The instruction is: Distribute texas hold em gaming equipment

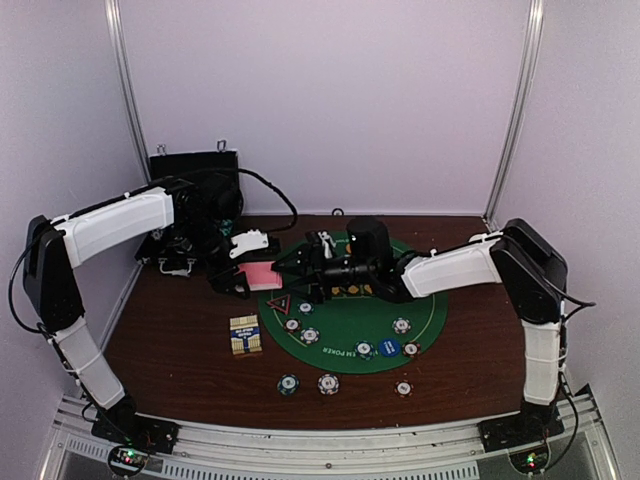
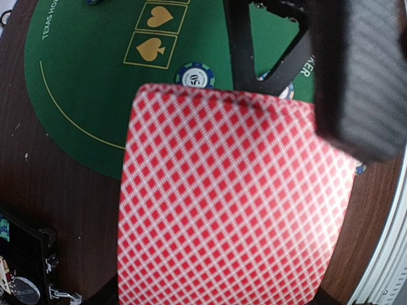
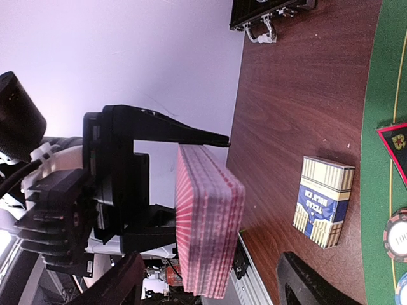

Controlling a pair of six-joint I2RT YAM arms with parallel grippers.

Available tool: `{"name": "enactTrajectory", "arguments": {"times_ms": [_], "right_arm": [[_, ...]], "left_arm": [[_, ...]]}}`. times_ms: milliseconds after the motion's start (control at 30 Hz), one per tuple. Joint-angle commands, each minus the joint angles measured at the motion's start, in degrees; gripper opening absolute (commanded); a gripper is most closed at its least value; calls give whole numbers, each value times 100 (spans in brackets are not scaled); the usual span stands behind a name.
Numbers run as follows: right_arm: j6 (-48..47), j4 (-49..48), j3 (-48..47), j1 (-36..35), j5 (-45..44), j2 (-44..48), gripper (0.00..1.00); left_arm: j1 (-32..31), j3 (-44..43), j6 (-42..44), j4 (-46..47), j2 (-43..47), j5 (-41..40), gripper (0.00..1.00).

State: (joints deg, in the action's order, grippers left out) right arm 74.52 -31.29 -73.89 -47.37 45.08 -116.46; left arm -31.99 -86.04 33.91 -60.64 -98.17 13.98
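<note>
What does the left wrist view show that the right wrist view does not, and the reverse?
Left wrist only: the deck face-on, showing its checkered back, and the gold spade boxes. Right wrist only: the left pincer gripping that deck as an edge-on stack, the card box, the triangle marker. Both: the deck, green mat and wooden table.

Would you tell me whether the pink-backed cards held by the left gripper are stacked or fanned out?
Stacked. In the right wrist view the cards form one thick block with aligned edges in the left gripper.
</note>
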Motion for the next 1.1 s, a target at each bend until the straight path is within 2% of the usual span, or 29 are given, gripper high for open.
{"name": "enactTrajectory", "arguments": {"times_ms": [0, 567, 967, 1067], "right_arm": [[224, -354, -185, 7, 111, -246, 73], [967, -1247, -788, -129, 332, -904, 60], [1289, -1541, -1107, -175, 423, -1206, 30], [1349, -1573, -1109, -176, 431, -1246, 18]], "left_arm": [[-36, -242, -78, 15, 8, 204, 0], [-62, -254, -60, 21, -27, 157, 0], [-87, -325, -69, 19, -88, 114, 0], [-88, -371, -96, 22, -133, 51, 0]]}}
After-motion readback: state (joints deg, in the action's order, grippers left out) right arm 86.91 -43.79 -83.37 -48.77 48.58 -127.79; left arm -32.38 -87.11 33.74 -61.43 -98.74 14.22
